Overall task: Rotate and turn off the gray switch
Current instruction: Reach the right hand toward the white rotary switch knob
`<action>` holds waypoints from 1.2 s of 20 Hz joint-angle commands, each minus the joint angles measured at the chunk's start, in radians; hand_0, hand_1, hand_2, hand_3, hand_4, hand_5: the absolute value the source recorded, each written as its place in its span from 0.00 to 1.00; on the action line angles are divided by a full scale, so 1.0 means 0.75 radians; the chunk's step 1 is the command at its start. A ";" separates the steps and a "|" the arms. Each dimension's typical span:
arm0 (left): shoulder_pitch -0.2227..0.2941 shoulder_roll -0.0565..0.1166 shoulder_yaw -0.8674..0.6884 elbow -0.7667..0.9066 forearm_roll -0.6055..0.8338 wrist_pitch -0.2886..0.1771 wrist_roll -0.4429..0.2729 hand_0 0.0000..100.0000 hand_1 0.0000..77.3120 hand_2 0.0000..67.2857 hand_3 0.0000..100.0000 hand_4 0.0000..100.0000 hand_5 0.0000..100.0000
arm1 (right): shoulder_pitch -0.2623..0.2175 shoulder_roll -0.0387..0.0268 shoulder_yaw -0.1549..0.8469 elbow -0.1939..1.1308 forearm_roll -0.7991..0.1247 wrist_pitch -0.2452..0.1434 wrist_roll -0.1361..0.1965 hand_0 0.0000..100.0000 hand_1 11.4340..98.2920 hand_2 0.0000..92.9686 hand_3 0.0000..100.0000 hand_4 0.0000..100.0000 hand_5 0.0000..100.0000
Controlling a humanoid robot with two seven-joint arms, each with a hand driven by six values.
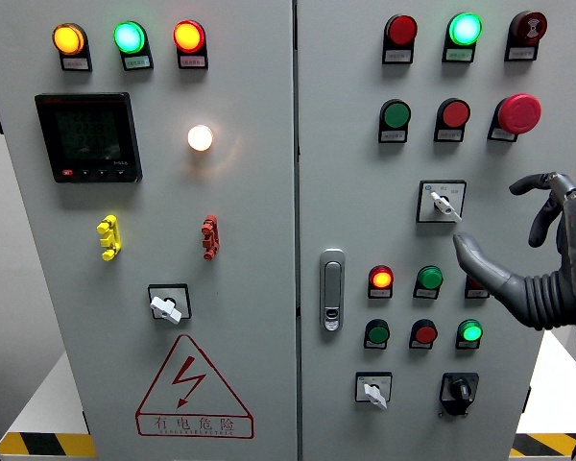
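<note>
Right hand (pixel 533 245): came in from the right edge, fingers spread and loosely curved, holding nothing; one finger pointed left with its tip just below and beside the target, the others arched above, apart from the panel face.
Left hand: not in view anywhere.
Gray switch (pixel 443 203): sat on the right-hand door, in a square dark-framed plate under the row of green, red and mushroom buttons; its pale lever was tilted down to the right.
Contact: none that I could see; the fingertip was near the plate's lower right corner, not on the lever.
Risk, wrong neighbour: the red mushroom button (pixel 518 112) stood just above the arched fingers, and a lift of the hand could have knocked it.
Risk, below: the partly hidden red button (pixel 381 279) and green button (pixel 429 279) lay just under the outstretched finger; a dip could have pressed one.
Risk, slip: the lever looked small and smooth, so a one-finger push might have skated off without turning it.
Risk, mix-up: similar gray switches sat lower on this door (pixel 372 390) and on the left door (pixel 167 305); the hand was nearest the upper one, which I judged the target.
Stage: approach, grasp not yet made.
</note>
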 commanded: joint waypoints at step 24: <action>0.000 -0.001 0.000 0.000 0.000 0.000 0.000 0.00 0.00 0.20 0.18 0.10 0.12 | 0.203 0.0019 -0.003 -0.283 -0.002 0.052 -0.064 0.00 0.31 0.65 0.87 1.00 0.93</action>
